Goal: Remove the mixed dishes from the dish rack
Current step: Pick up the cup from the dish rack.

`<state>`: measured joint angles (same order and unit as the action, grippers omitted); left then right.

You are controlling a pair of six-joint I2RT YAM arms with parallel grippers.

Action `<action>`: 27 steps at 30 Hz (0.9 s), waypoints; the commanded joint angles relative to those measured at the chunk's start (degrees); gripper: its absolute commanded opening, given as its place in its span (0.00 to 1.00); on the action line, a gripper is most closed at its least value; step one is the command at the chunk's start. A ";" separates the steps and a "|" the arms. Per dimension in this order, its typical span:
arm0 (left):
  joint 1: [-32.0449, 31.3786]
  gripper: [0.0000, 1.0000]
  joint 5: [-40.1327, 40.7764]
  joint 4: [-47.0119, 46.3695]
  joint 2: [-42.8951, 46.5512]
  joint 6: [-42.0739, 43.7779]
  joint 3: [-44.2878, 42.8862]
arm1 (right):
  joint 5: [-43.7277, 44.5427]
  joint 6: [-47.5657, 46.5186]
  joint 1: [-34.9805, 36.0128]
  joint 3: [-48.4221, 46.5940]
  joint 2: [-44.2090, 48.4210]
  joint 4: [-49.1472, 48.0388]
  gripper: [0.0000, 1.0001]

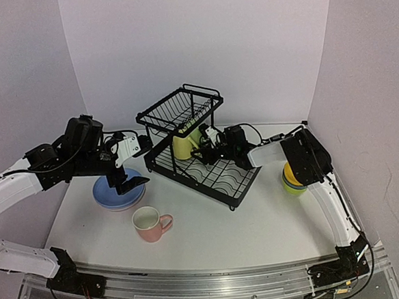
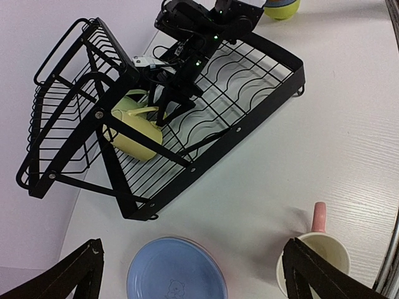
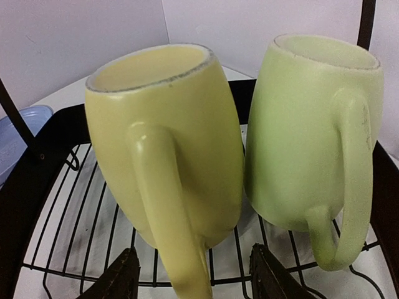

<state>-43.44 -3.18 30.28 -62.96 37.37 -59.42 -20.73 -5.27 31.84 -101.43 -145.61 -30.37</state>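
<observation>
The black wire dish rack (image 1: pixel 219 182) stands mid-table. A yellow mug (image 3: pixel 168 137) and a pale-green mug (image 3: pixel 305 131) stand side by side in its lower tray, handles toward my right wrist camera. My right gripper (image 3: pixel 196 280) is open inside the rack (image 3: pixel 43 187), its fingers either side of the foot of the yellow mug's handle, not touching. It also shows in the top view (image 1: pixel 203 148). My left gripper (image 2: pixel 193 280) is open and empty above a blue plate (image 2: pixel 177 271). A pink mug (image 2: pixel 315 246) stands upright on the table beside the left gripper's right finger.
The blue plate (image 1: pixel 117 193) lies left of the rack with a lilac rim showing under it. The pink mug (image 1: pixel 150 223) is near the front. Stacked bowls, yellow in green (image 1: pixel 293 180), sit right of the rack under the right arm. The upper basket (image 1: pixel 179 110) looks bare.
</observation>
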 commanded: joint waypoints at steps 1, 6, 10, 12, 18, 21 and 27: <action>0.20 1.00 0.27 -2.36 0.24 1.47 0.08 | -0.77 1.47 0.54 -4.06 -1.92 -2.41 0.50; 0.28 1.00 0.63 -2.26 -0.44 2.06 0.50 | -0.78 1.78 1.12 -4.93 -2.70 -2.40 0.29; 0.29 1.00 0.76 -2.47 -0.59 2.62 0.47 | -0.71 1.86 1.16 -4.61 -2.72 -2.41 0.14; 0.29 0.99 0.98 -2.44 -0.51 2.89 0.44 | -1.09 1.54 1.19 -3.54 -1.89 -2.39 0.06; 0.37 0.99 0.65 -2.81 0.01 3.12 0.68 | -2.33 0.80 1.30 3.73 5.13 -2.33 0.00; 0.36 0.99 0.36 -3.55 0.18 3.40 0.81 | -1.56 3.34 1.42 7.89 9.89 -2.34 0.00; 0.37 0.99 -0.46 -4.25 0.49 4.22 0.96 | 1.08 11.60 1.81 16.19 19.07 -1.48 0.00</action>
<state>-43.40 -2.88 28.45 -63.40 40.60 -58.74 -20.34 -0.67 32.87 -88.88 -135.90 -30.77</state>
